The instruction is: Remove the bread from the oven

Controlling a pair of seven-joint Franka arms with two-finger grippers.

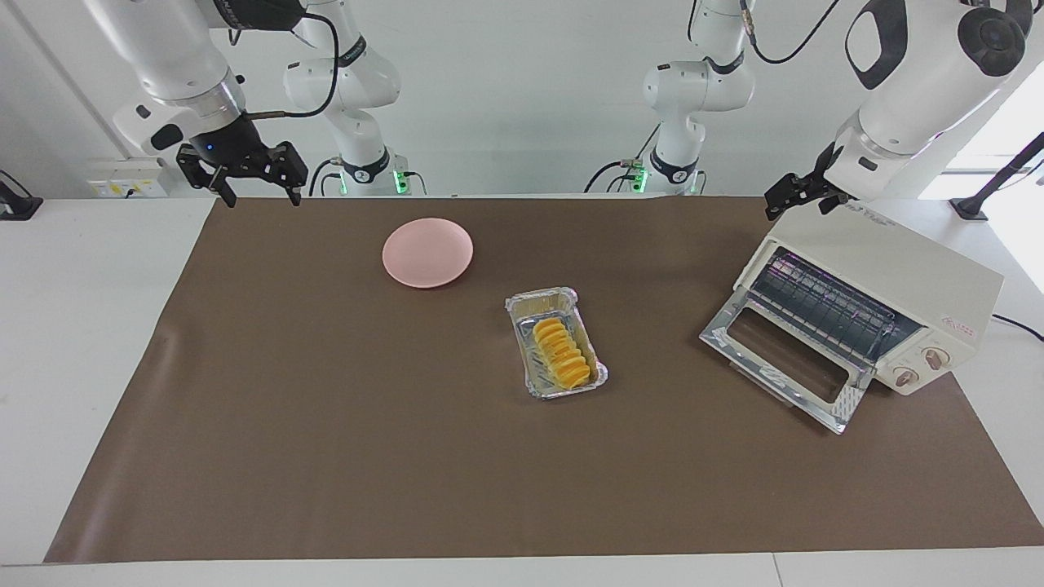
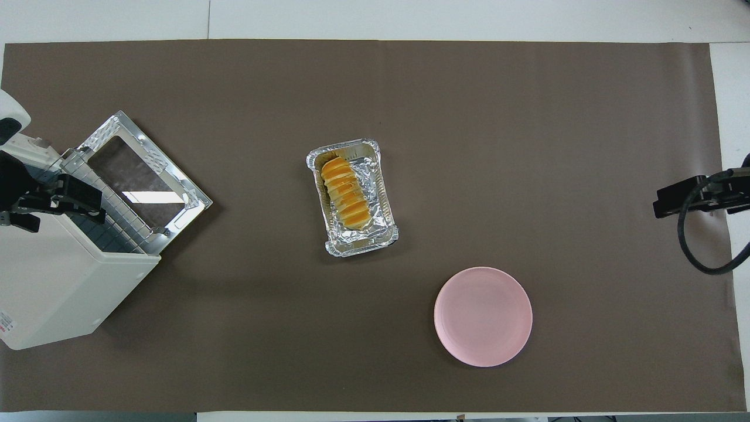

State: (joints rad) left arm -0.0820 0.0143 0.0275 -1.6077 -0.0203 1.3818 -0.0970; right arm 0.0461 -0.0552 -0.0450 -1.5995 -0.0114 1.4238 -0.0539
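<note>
My right gripper [image 1: 254, 194] hangs in the air over the middle of the brown table mat's edge at my right arm's end, its two black fingers spread apart with nothing between them. My left gripper [image 1: 803, 198] hovers just over the top of the cream-white boxy toaster oven [image 1: 897, 269], at the corner nearest my bases; its fingers are spread apart.

The oven stands at my left arm's end of the table, turned at an angle, its glass drop-down door [image 1: 787, 359] folded flat open onto the mat and the wire rack [image 1: 832, 306] showing inside. Two round knobs [image 1: 920, 368] sit on its front panel.

The small golden-yellow ridged loaf of bread [image 1: 561, 353] lies in a rectangular silver foil tray [image 1: 526, 306] near the middle of the mat, well apart from the oven. A round pink plate [image 1: 427, 252] rests nearer to me than the tray, toward my right arm's end.
</note>
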